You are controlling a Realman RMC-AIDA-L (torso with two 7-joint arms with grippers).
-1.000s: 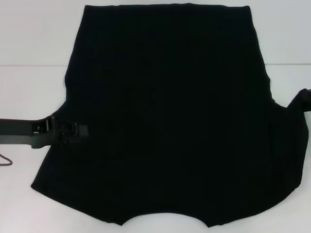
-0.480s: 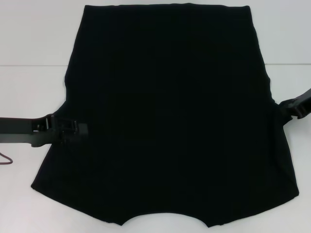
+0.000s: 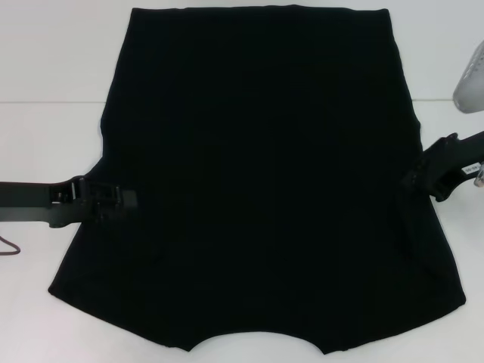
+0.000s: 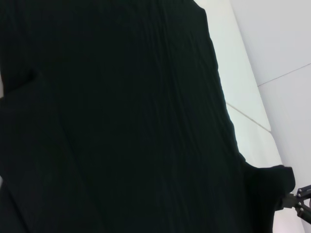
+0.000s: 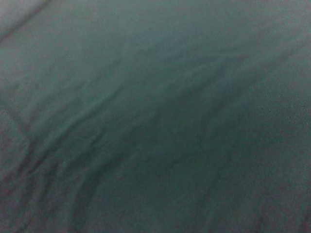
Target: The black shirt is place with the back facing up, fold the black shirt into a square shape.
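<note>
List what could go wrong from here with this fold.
1. The left gripper sits over the black shirt's left edge while the right gripper is only at the right edge, so an uneven lift could skew the fold.
2. A shallow pinch at either edge may let the cloth slip.
3. Wrinkles near the right gripper could get folded in.
</note>
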